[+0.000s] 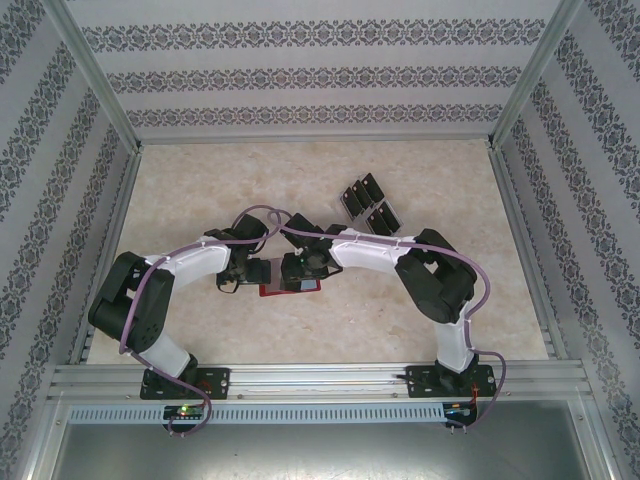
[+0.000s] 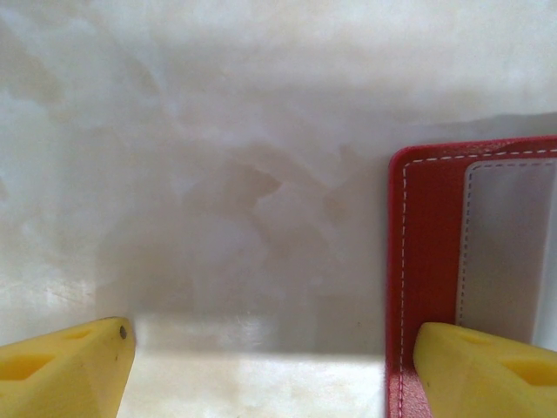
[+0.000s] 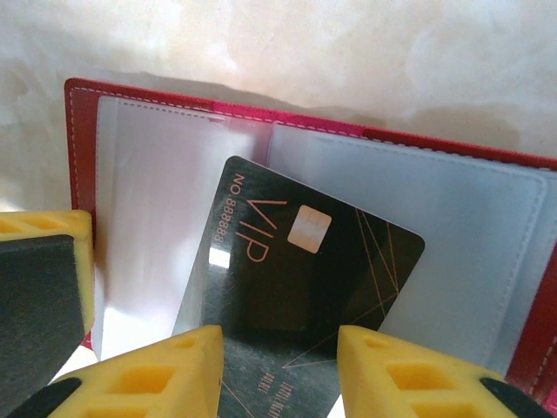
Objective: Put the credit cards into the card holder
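**A:** How far along is this?

**B:** Early, I'd judge. The small red leather-like folding card holder (image 1: 287, 291) lies open on the pale marbled counter (image 1: 200, 180), between the two arms, with its grey inner pockets facing up. One thin black rectangular credit card (image 3: 296, 261) lies tilted across the middle fold. It does not look seated in a pocket yet.

**A:** And the others?

**B:** Several more black credit cards (image 1: 368, 203) are propped in rows farther back on the counter, right of centre and well apart from the card holder. All of those are left to do.

**A:** The hands?

**B:** The left hand (image 2: 274, 340) is spread. One yellow finger (image 2: 487, 366) rests on the card holder's left cover just inside the stitched edge, and the other is over bare counter. It seems to pin the cover down and pinches nothing. The right hand (image 3: 280, 340) has its fingers partly apart over the credit card's near end. I cannot tell whether they grip it or only rest on it.

**A:** What does the card look like?

**B:** It is glossy black, with "VIP" and a number in pale copper, a small gold chip and fine slanting lines. It looks stiff and slick. I expect it would slide into a sleeve easily once squared to the opening.
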You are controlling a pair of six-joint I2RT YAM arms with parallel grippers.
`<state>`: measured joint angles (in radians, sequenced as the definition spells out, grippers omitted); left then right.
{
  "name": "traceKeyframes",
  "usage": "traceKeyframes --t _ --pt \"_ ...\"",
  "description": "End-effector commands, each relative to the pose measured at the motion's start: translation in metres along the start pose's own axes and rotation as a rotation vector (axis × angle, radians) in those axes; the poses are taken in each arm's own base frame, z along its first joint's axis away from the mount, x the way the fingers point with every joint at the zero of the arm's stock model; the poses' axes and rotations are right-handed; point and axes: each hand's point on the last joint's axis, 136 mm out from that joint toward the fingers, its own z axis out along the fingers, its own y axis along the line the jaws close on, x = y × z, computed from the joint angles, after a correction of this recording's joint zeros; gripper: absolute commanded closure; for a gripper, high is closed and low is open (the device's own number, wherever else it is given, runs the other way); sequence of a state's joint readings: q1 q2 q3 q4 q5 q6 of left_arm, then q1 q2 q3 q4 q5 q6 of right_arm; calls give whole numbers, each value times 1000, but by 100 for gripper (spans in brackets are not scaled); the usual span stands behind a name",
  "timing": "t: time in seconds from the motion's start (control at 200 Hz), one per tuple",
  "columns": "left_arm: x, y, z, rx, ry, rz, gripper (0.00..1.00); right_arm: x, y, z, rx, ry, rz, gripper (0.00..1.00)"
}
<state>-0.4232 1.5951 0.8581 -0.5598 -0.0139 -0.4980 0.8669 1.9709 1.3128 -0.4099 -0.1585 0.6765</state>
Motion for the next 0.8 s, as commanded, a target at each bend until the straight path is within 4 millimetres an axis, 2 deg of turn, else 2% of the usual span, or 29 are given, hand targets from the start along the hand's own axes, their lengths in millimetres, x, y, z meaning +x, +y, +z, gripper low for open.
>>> traceKeyframes --t 0.0,0.115,0.235,0.48,0.63,0.794 --pt "8 3 4 3 21 -5 15 -6 15 3 -35 -10 -12 59" --pt "7 2 3 4 20 -6 14 -12 25 8 -52 -8 -23 59" --pt "7 2 3 4 21 -5 14 -15 29 4 -62 -20 -35 59" --pt "5 2 0 5 16 -4 14 -13 15 -23 -41 -74 -23 59" --pt "2 3 -3 0 -2 -25 14 -12 3 -19 -25 -72 2 59" --pt "-11 6 -13 23 -44 -80 14 -13 1 -13 -26 -65 9 59"
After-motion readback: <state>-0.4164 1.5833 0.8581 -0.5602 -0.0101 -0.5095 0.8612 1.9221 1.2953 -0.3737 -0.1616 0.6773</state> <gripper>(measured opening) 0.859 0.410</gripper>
